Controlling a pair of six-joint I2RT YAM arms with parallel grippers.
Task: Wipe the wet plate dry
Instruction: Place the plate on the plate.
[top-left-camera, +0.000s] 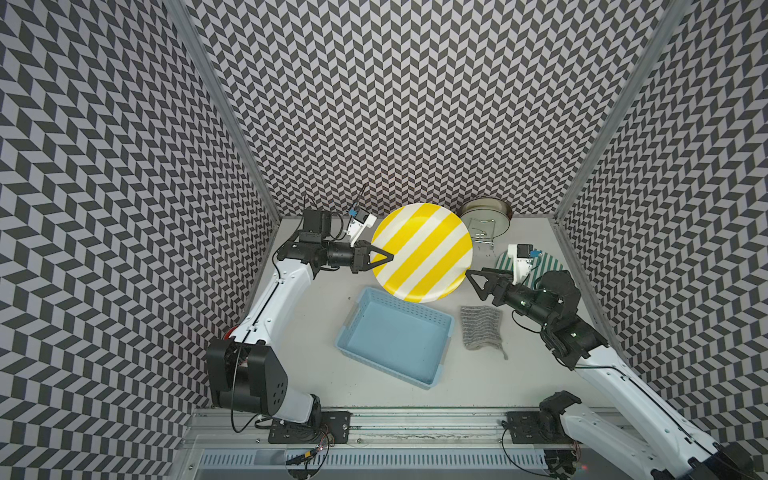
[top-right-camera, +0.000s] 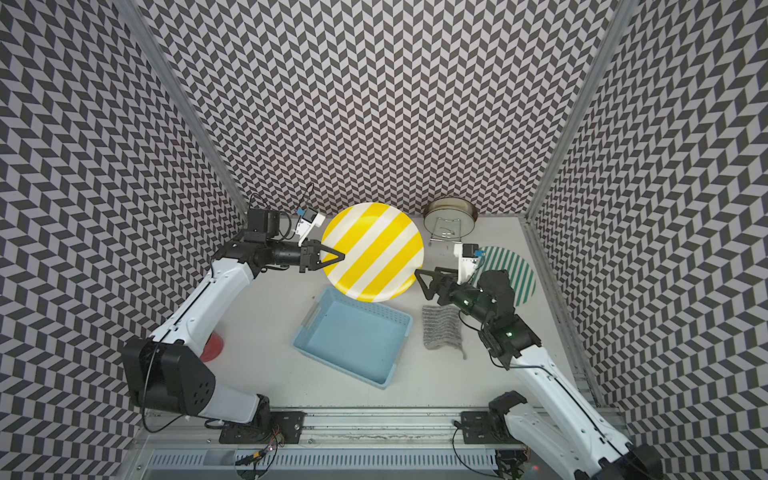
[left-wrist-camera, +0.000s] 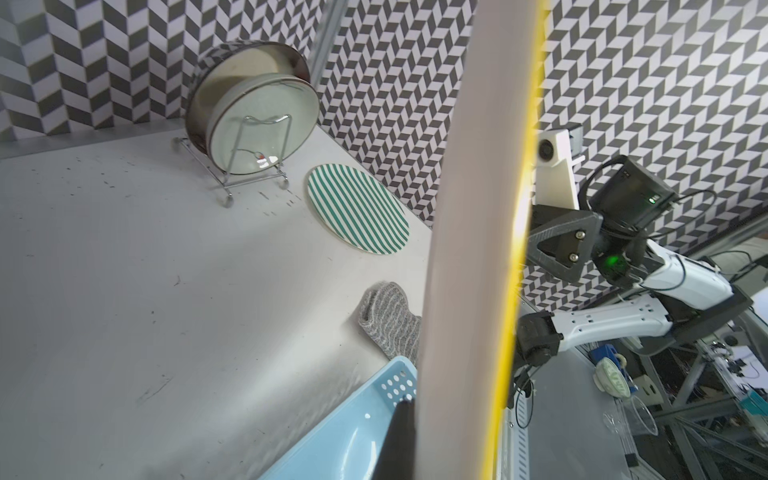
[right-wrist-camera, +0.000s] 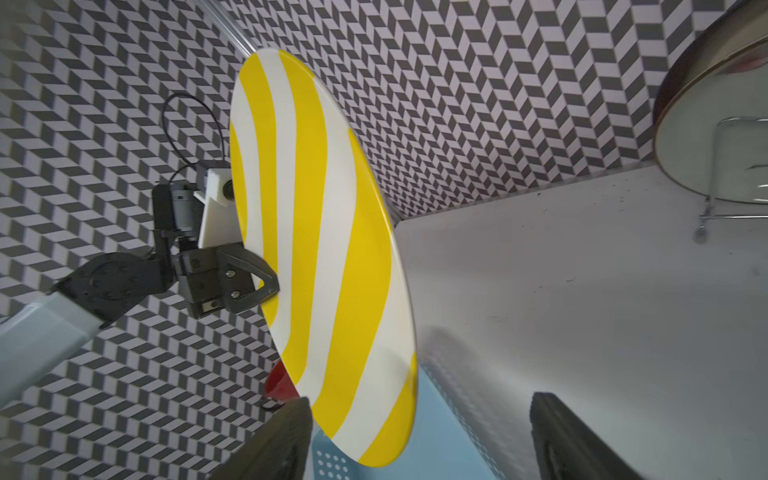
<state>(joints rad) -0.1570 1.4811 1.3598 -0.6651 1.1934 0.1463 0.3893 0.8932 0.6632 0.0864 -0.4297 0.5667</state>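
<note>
The left gripper (top-left-camera: 388, 258) is pinching the left rim of the yellow-striped plate (top-left-camera: 422, 253), holding it raised above the far edge of the blue basket (top-left-camera: 409, 309). The right gripper (top-left-camera: 476, 284) is gaping wide just beside the opposite rim, and the grey cloth (top-left-camera: 480, 328) is lying on the table nearby.

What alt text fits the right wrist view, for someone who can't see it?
The left gripper is shut on the rim of a round yellow-and-white striped plate, holding it tilted over a light blue perforated plastic basket. The right gripper stands open and empty near the plate's face. Beyond, round dishes lean in a wire rack.
</note>
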